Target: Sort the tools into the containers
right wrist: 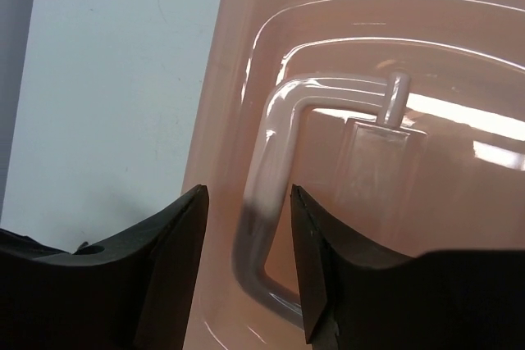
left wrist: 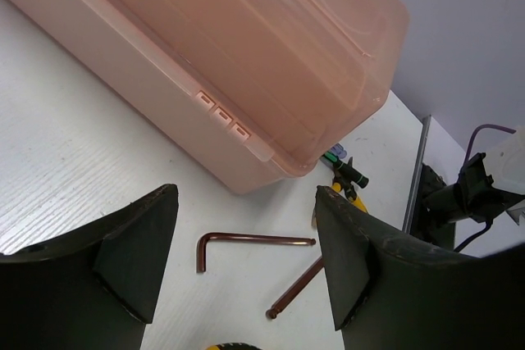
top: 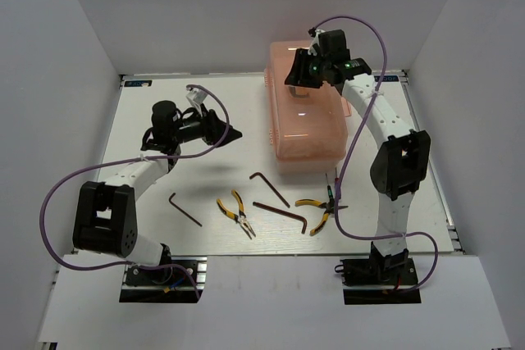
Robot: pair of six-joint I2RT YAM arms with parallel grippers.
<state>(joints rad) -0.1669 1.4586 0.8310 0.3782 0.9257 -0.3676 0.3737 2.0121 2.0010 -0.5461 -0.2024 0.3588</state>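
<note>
Barely begun: toolbox (top: 308,112) closed near the table's (top: 164,112) far edge, pliers (top: 236,213) and hex keys (top: 269,188) loose along its near edge. Left gripper (top: 228,130) wide open, empty; right gripper (right wrist: 248,194) part-open astride the lid handle (right wrist: 271,145), not clamped.

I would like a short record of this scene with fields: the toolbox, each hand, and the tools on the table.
toolbox: closed, standing on the table
right hand: open, fingers on either side of the lid handle, no grip
left hand: open, empty, above the table beside the toolbox
on table: three hex keys, two yellow-handled pliers, all outside the toolbox
</note>
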